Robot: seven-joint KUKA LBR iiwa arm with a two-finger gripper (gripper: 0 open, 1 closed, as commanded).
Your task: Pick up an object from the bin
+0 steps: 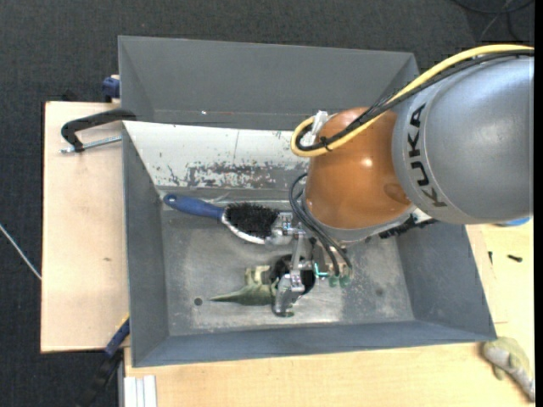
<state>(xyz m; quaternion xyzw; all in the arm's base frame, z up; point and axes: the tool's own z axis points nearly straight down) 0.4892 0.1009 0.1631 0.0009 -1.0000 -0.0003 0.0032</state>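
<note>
My gripper (pixel 287 299) hangs low over the front middle of the bin floor, its fingers pointing down. Right at its fingertips lies a small green toy (pixel 248 291) with a long pointed tail that stretches to the left; the toy's right end is hidden by the fingers. Whether the fingers are closed on it I cannot make out. Behind the toy, a hairbrush (pixel 229 216) with a blue handle and a black bristle head lies across the bin floor, handle to the left, its head close to the gripper's upper part.
The arm and its orange cover hang over the right half of the bin and hide the floor there. The left part of the floor and the sloped walls are bare metal.
</note>
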